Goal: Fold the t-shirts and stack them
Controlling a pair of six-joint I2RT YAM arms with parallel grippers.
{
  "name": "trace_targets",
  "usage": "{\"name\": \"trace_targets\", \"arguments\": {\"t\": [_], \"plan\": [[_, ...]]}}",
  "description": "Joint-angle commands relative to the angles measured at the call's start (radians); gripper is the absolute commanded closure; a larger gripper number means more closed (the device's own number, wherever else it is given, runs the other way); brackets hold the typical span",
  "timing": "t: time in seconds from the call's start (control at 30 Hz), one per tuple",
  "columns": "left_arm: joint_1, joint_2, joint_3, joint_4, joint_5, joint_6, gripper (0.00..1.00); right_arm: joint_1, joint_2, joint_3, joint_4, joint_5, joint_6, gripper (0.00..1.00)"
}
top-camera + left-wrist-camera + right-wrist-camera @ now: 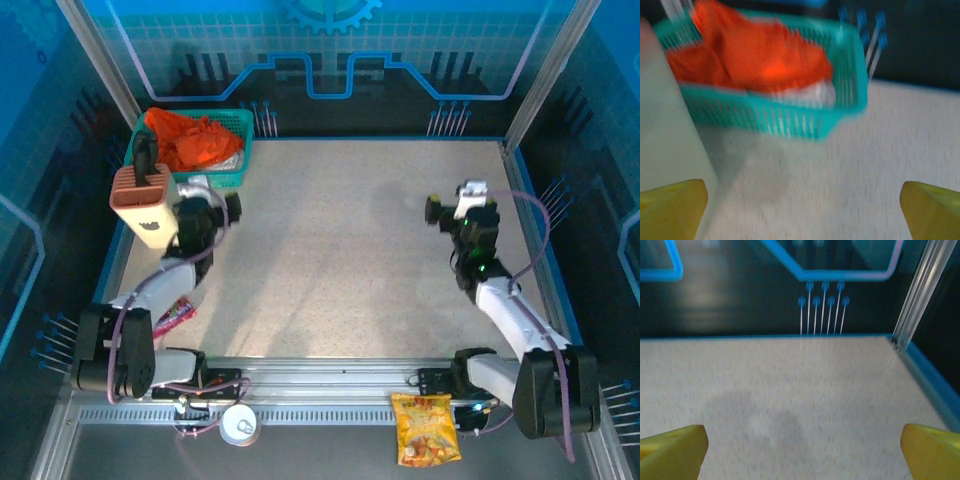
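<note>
Three cameras: one high above the bench (350, 250), two low at the wrists.
The top view looks down from above the near edge and takes in the whole bench. The left wrist view sits close, facing the teal basket (765, 120) in the far left corner, which the top view shares. The right wrist view faces the far right corner. Yellow fingers (670, 450) frame both wrist views.

Clutter at the table (350, 250) edges
Teal mesh basket (228, 176) stood far left, tan holder (143, 205) beside it; snack bag (425, 428) lay at the near rail.
</note>
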Motion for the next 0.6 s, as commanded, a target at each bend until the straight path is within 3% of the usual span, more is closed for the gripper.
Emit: {"name": "trace_targets", "arguments": {"t": [0.0, 0.13, 0.3, 0.57], "plan": [[0.011, 0.057, 0.287, -0.485, -0.16, -0.142, 0.01, 0.019, 0.04, 0.227, -0.55, 0.01, 0.07, 0.0], [0.064, 0.251, 0.595, -0.723, -0.097, -0.195, 0.01, 0.05, 0.133, 0.393, -0.736, -0.052, 0.092, 0.0], [0.146, 0.559, 0.974, -0.879, 0.066, -0.185, 0.01, 0.095, 0.152, 0.43, -0.772, -0.103, 0.108, 0.0], [0.154, 1.025, 1.623, -1.12, 0.094, -0.099, 0.09, 0.12, 0.137, 0.398, -0.785, -0.116, 0.089, 0.01]]}}
